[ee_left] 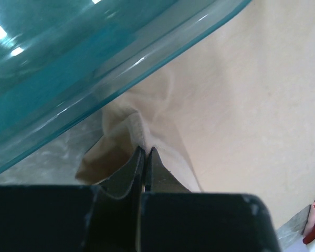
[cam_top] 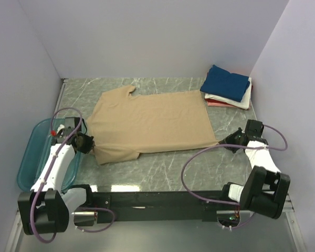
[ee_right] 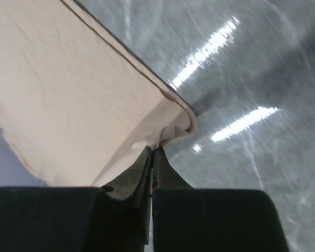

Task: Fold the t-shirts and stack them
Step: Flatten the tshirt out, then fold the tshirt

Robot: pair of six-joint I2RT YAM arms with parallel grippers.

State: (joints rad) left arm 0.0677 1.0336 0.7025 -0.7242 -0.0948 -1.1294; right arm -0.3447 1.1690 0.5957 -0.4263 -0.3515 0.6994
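**Top external, then wrist views: both grippers clamped on the tan t-shirt (cam_top: 147, 123)**

Top external view: the tan t-shirt lies spread on the table (cam_top: 163, 168), hem toward the right. The left gripper (cam_top: 89, 143) sits at its near-left sleeve, beside the teal tub (cam_top: 31, 157). The right gripper (cam_top: 220, 142) sits at the near-right hem corner. The folded t-shirts (cam_top: 228, 86) are stacked at the far-right corner, navy on top.

Left wrist view: the jaws are pinched on a fold of tan cloth, next to the tub rim.

Right wrist view: the jaws are pressed together on the curled hem corner.

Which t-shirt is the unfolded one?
The plain tan cloth t-shirt, spread flat mid-table. The navy blue t-shirt, white t-shirt and pinkish-red t-shirt lie folded in a stack at the far right corner.
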